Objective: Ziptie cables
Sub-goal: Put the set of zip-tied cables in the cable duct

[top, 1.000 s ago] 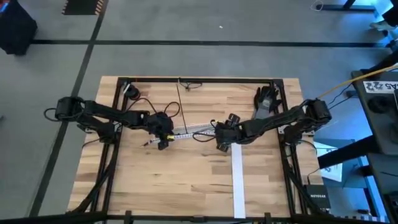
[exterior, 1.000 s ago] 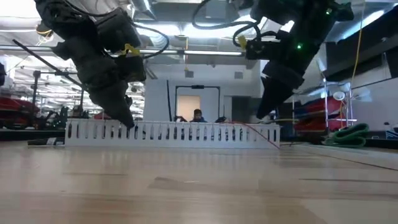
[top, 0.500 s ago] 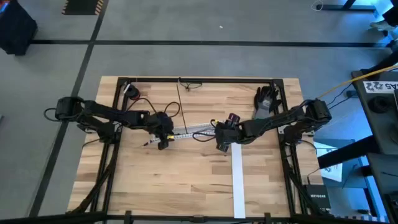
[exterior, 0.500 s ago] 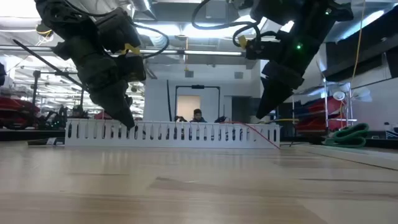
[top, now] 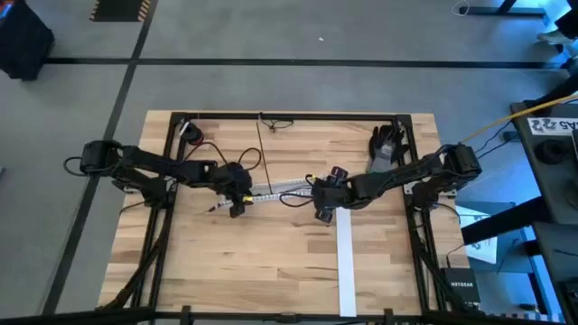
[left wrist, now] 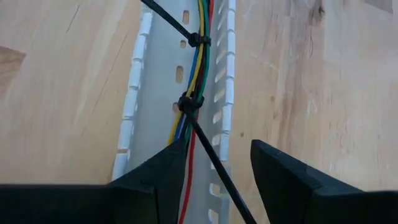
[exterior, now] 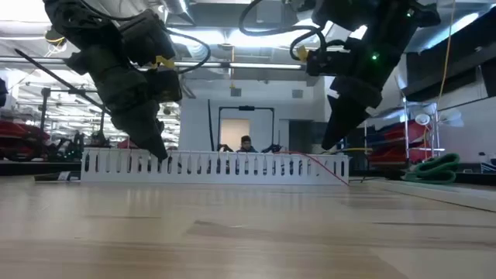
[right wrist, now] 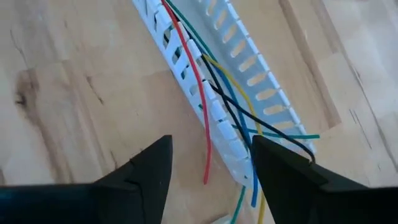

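1. The cables [left wrist: 198,68] are seen as a bunch of thin coloured wires, green, yellow, blue and red, lying lengthwise inside a pale slotted tray [left wrist: 140,118] on the wooden counter [top: 271,262].
2. In the left wrist view the bunch is cinched at two places by black zip ties [left wrist: 191,102], and a long black tail runs from each knot out across the tray.
3. At the tray's other end, in the right wrist view, the wires [right wrist: 214,87] are loose and fanned out: a red one hangs over the slotted wall onto the wood, while green, blue, yellow and black ends spill past the tray's end.
4. The left hand [left wrist: 211,186] is held low over the tied part of the bunch with its fingers [left wrist: 286,180] spread apart; nothing is gripped, and the tail of the nearer tie passes between them.
5. The right hand [right wrist: 211,180] is held just over the loose end of the tray, released as well, with the wire ends lying in the gap between its fingers.
6. In the high view the tray [top: 275,190] is seen near the middle of the counter, between the two hands.
7. In the low view the tray [exterior: 217,167] is shown as a white comb-like wall, and a red wire [exterior: 325,167] droops from its end.
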Motion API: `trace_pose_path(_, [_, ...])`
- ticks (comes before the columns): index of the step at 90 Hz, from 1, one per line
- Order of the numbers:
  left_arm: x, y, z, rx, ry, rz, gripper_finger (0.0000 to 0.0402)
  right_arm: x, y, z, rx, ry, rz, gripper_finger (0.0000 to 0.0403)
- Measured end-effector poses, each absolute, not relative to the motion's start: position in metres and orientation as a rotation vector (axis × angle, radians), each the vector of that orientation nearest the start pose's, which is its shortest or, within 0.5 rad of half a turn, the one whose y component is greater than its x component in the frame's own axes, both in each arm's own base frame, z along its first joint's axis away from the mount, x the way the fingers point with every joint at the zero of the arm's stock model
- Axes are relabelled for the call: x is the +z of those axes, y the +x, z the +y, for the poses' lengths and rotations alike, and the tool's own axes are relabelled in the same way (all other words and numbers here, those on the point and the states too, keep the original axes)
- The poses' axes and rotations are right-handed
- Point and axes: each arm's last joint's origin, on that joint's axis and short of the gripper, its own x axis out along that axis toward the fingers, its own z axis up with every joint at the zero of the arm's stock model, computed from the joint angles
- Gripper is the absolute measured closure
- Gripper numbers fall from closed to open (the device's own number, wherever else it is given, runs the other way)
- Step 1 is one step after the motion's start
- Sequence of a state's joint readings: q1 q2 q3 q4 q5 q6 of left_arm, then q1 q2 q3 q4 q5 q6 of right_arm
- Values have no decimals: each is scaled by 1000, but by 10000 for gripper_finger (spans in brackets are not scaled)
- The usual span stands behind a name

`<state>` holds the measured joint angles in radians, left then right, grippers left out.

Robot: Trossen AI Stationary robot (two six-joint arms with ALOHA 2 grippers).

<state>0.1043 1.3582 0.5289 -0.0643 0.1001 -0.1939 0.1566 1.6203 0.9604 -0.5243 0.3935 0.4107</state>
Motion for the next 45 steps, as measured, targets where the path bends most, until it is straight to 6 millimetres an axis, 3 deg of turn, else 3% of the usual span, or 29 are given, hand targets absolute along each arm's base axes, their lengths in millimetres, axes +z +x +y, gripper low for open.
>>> trace_pose_path(45, [146, 234, 22, 85, -262, 885, 227, 177, 298, 35, -448, 36, 1057, 190])
